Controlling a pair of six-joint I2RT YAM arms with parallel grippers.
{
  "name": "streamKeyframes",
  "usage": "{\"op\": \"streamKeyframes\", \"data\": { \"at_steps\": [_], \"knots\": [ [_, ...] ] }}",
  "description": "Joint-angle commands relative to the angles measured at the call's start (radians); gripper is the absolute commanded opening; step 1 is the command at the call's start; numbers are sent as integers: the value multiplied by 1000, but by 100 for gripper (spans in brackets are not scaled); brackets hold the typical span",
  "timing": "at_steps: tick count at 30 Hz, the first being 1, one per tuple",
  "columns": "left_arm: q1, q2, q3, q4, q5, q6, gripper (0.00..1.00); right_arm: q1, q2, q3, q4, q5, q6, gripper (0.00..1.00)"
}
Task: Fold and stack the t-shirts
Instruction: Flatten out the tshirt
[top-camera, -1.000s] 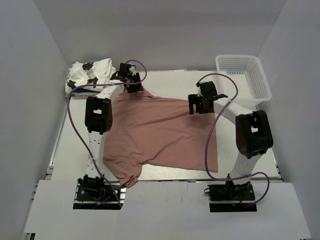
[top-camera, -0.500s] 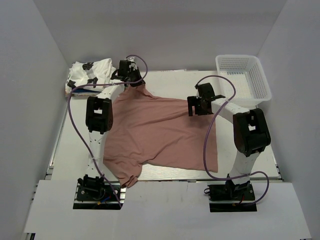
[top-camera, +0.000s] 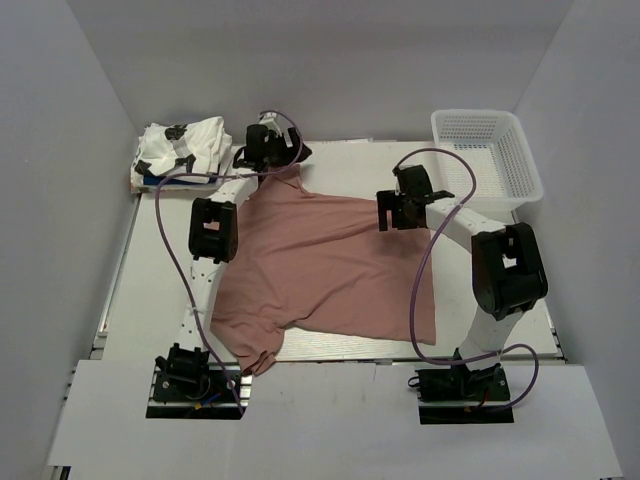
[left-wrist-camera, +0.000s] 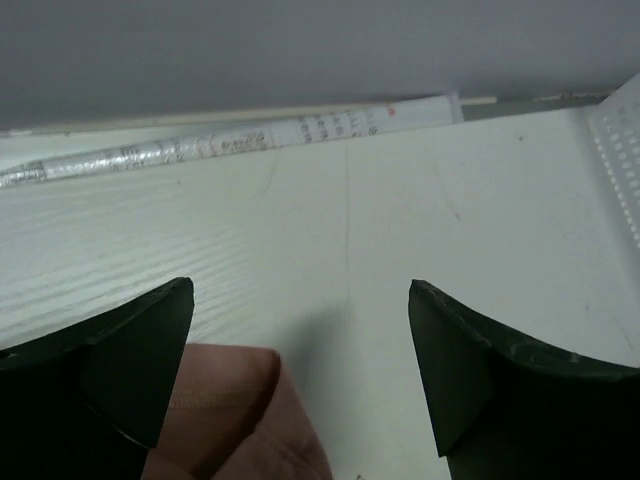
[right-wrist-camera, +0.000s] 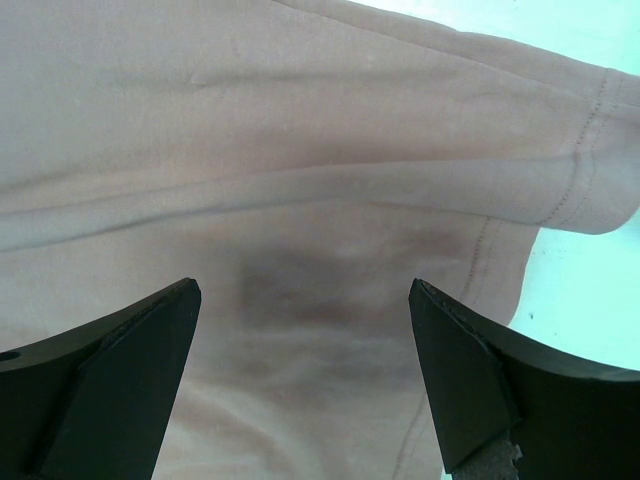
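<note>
Now left jaws and right jaws wide apart, empty, at pink t-shirt

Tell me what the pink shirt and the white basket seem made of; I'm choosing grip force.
Pink shirt: soft matte knit cloth, likely cotton jersey; it drapes in wrinkles and shows stitched hems. Basket: stiff white plastic, probably moulded; a regular mesh of holes holds its shape.
</note>
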Motion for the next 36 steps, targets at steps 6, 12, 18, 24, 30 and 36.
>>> {"op": "streamKeyframes", "data": {
  "at_steps": [6,12,18,24,30,36],
  "knots": [
    [1,-305,-66,17,-97,105,100,17,5,76,23,17,38,90],
    [1,-520,-253,-175,-196,185,100,17,128,220,-9,31,68,90],
    [1,-694,-607,-243,-246,212,100,20,291,407,-100,-12,19,90],
    [1,-659,-673,-275,-119,232,100,30,318,401,-108,-64,9,90],
    [1,-458,-482,-382,-147,222,100,30,403,482,-173,-62,16,90],
    [21,-301,-293,-493,-278,196,100,27,574,691,-265,-68,1,90]
  ]
}}
